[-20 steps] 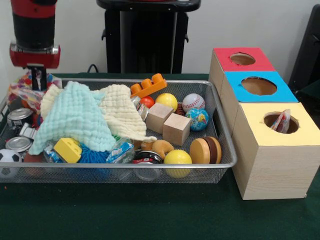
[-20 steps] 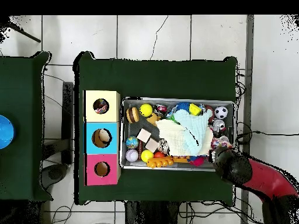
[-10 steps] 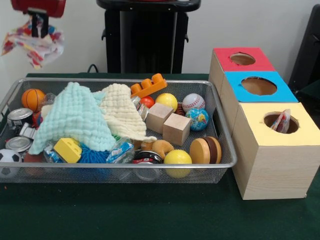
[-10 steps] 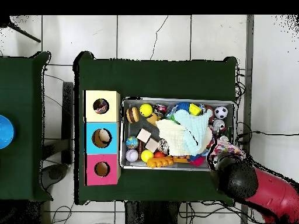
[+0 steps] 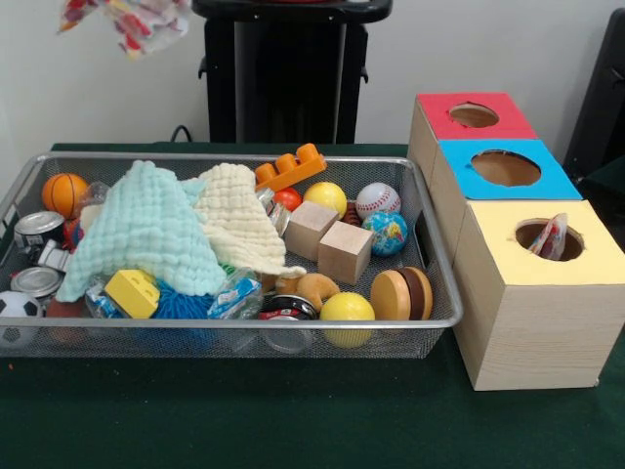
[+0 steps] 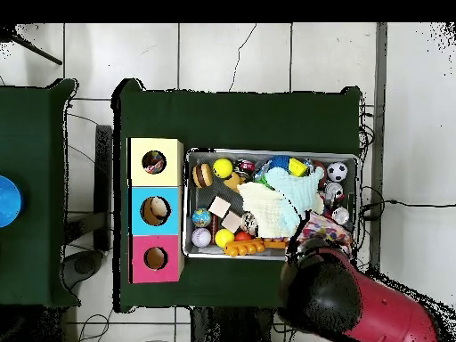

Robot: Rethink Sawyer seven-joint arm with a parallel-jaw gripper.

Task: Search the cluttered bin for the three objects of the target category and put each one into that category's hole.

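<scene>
A crinkled, multicoloured snack packet [image 5: 127, 20] hangs in the air at the top left of the front view, high above the wire bin [image 5: 435, 256]. From overhead the same packet [image 6: 322, 230] peeks out beside the red and black arm [image 6: 329, 294], over the bin's near right corner. The gripper holding it is cut off by the top edge in the front view and lies under the arm from overhead. A similar packet [image 5: 550, 237] sticks out of the hole of the yellow box [image 5: 547, 293]. Another clear wrapper [image 5: 234, 293] lies at the bin's front.
Blue box [image 5: 503, 168] and red box [image 5: 474, 115] stand behind the yellow one. A mint cloth [image 5: 146, 234] and a cream cloth [image 5: 239, 220] cover the bin's middle, among balls, wooden blocks [image 5: 327, 239], cans [image 5: 37, 230] and plastic bricks.
The packet was lifted out of the bin's left end, then carried higher and to the right in the front view. The arm rose out of that view and swung sideways over the bin's corner.
</scene>
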